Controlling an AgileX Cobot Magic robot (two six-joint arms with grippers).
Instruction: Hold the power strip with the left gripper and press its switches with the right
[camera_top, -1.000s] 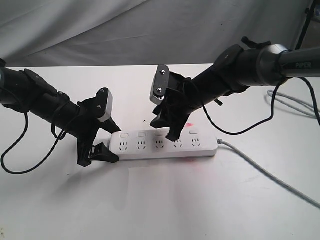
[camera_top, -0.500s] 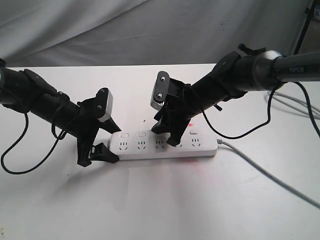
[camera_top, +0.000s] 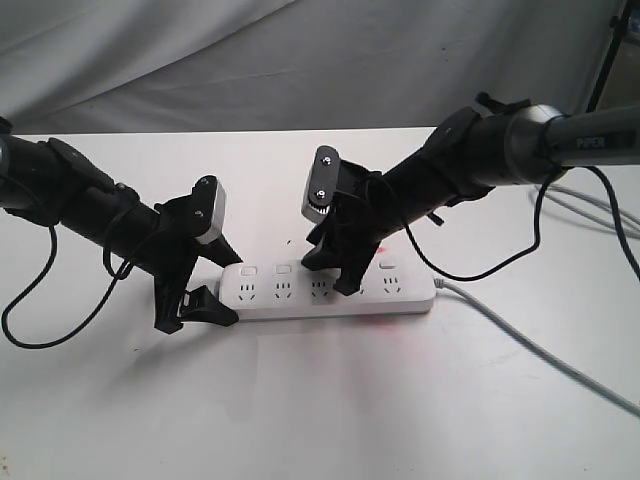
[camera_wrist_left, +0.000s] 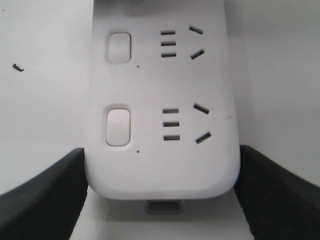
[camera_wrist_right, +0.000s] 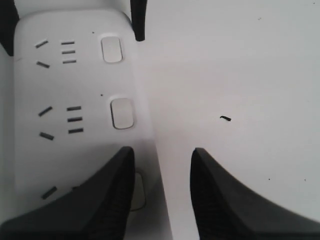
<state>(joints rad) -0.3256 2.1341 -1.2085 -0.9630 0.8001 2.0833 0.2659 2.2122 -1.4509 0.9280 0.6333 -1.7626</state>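
The white power strip (camera_top: 400, 292) lies flat on the white table, its grey cord (camera_top: 540, 350) trailing off to the right. My left gripper (camera_top: 232, 290) is shut on the strip's left end; in the left wrist view both black fingers (camera_wrist_left: 45, 195) press the sides of the power strip (camera_wrist_left: 160, 170), with two switches (camera_wrist_left: 118, 126) showing. My right gripper (camera_top: 332, 275) hangs over the strip's middle, open. In the right wrist view one of its fingers (camera_wrist_right: 112, 200) covers most of the third switch (camera_wrist_right: 139, 192); the other is off the strip over the table. Two switches (camera_wrist_right: 122, 113) beyond it are uncovered.
A grey cloth (camera_top: 300, 60) hangs behind the table. Loose grey cables (camera_top: 590, 210) lie at the right edge, and a thin black cable (camera_top: 30, 300) loops on the left. A faint red mark (camera_top: 385, 243) sits behind the strip.
My right gripper has moved slightly lower over the strip, toward the third switch. The left gripper and the strip have stayed put.
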